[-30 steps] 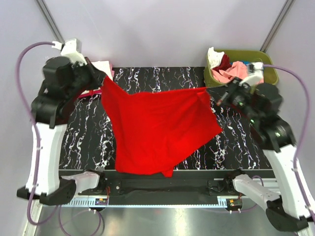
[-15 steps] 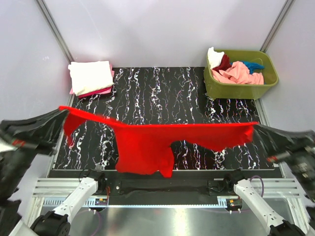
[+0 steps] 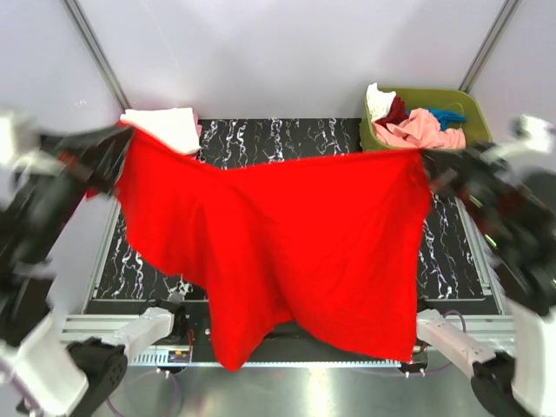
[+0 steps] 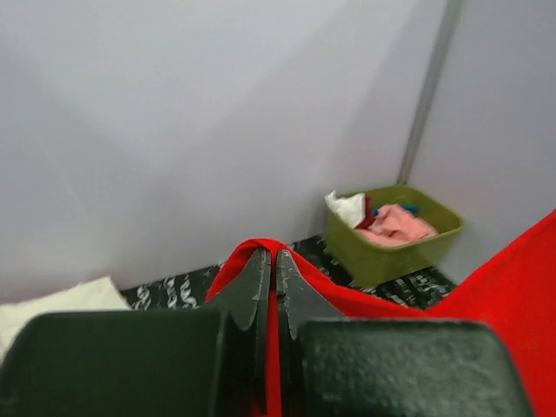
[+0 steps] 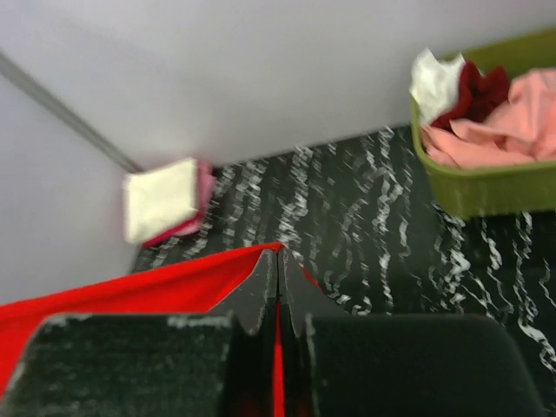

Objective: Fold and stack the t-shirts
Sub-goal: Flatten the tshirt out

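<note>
A bright red t-shirt point(image 3: 287, 243) hangs spread out in the air between my two arms and covers most of the table. My left gripper point(image 3: 129, 133) is shut on its upper left corner, and in the left wrist view red cloth point(image 4: 261, 252) is pinched between the shut jaws point(image 4: 274, 258). My right gripper point(image 3: 426, 158) is shut on the upper right corner, with the red cloth point(image 5: 174, 282) running off to the left of the jaws point(image 5: 278, 258). Both arms are blurred by motion. A folded stack, cream-white on pink point(image 3: 163, 127), lies at the back left.
An olive-green bin point(image 3: 423, 158) at the back right holds cream, dark red, pink and teal t-shirts point(image 3: 417, 124). The black marbled table point(image 3: 287, 139) shows behind the shirt and on either side of it. The shirt's lower hem hangs past the table's near edge.
Both arms have swung up and back from a low, wide stretch. The red t-shirt, pulled into a narrow band half a second ago, now hangs open like a curtain.
</note>
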Controlling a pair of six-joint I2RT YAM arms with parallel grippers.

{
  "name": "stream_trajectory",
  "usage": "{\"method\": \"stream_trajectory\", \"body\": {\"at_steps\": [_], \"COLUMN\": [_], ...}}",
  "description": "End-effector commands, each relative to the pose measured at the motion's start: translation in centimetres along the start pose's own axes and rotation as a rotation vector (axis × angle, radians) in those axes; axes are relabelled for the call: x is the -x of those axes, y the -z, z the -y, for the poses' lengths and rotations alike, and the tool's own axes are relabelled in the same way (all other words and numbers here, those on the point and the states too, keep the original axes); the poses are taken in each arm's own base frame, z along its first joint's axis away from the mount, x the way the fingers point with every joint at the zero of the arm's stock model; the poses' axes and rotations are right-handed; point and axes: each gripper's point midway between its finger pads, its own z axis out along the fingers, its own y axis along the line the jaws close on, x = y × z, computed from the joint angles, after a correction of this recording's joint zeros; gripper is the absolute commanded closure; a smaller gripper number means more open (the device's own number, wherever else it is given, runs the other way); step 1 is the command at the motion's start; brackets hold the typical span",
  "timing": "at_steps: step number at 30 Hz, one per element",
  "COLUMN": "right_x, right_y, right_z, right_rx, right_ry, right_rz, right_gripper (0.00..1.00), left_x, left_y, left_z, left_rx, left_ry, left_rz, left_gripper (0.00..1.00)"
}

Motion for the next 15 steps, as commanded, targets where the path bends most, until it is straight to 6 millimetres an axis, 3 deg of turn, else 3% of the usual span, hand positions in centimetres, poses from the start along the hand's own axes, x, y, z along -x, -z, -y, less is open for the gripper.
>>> {"method": "stream_trajectory", "body": {"at_steps": [1, 2, 3, 4, 5, 6, 7, 8, 9, 10, 11, 12, 13, 14, 15], "right_x": [-3.7, -6.1, -6.9, -7.6, -11.7, -11.3, -17.5, -18.8, -16.0, -20.4, -20.2, -19.7, -18.3, -17.9, -19.2], "right_y": [-9.3, -13.1, -15.1, -17.6, -22.1, -24.5, -27.8, -29.0, -31.0, -31.2, -31.6, -31.9, -32.0, -31.9, -31.4], "right_z": [4.0, 5.4, 6.2, 6.9, 9.9, 10.6, 14.7, 16.7, 15.6, 18.0, 17.5, 16.7, 15.6, 14.7, 14.9], "right_rx": [-0.219, -0.281, -0.310, -0.329, -0.379, -0.386, -0.478, -0.505, -0.486, -0.563, -0.540, -0.512, -0.471, -0.428, -0.419], "right_ry": [0.070, 0.096, 0.110, 0.111, 0.109, 0.067, 0.055, 0.010, -0.012, -0.005, -0.009, -0.019, -0.018, -0.018, -0.014], "right_rz": [-0.075, -0.137, -0.153, -0.161, -0.276, -0.276, -0.462, -0.532, -0.487, -0.635, -0.641, -0.630, -0.590, -0.580, -0.604], "right_gripper": [1.00, 1.00, 1.00, 1.00, 1.00, 0.98, 0.78, 0.54, 0.34, 0.30, 0.27, 0.24, 0.21, 0.18, 0.16], "left_x": [-8.1, -9.8, -14.5, -16.9, -22.1, -24.6, -23.4, -31.5, -33.5, -36.5, -38.4, -39.7, -42.9, -41.6, -41.4], "left_y": [-10.0, -11.7, -15.6, -17.4, -21.1, -22.6, -24.7, -26.8, -27.7, -28.1, -28.2, -28.2, -26.8, -26.4, -26.7], "left_z": [-6.7, -7.9, -10.2, -11.6, -13.7, -15.4, -16.4, -18.9, -19.5, -19.5, -19.2, -18.6, -18.2, -17.4, -17.0], "left_rx": [0.181, 0.208, 0.244, 0.264, 0.285, 0.336, 0.371, 0.427, 0.447, 0.424, 0.408, 0.405, 0.415, 0.415, 0.396], "left_ry": [-0.036, -0.043, -0.051, -0.057, -0.053, -0.062, -0.076, -0.048, -0.025, 0.011, 0.043, 0.093, 0.120, 0.138, 0.142], "left_rz": [-0.241, -0.284, -0.402, -0.458, -0.576, -0.632, -0.581, -0.730, -0.742, -0.790, -0.823, -0.841, -0.921, -0.895, -0.861], "left_gripper": [1.00, 1.00, 1.00, 1.00, 1.00, 0.98, 0.78, 0.55, 0.37, 0.24, 0.10, 0.01, 0.01, 0.01, 0.01]}}
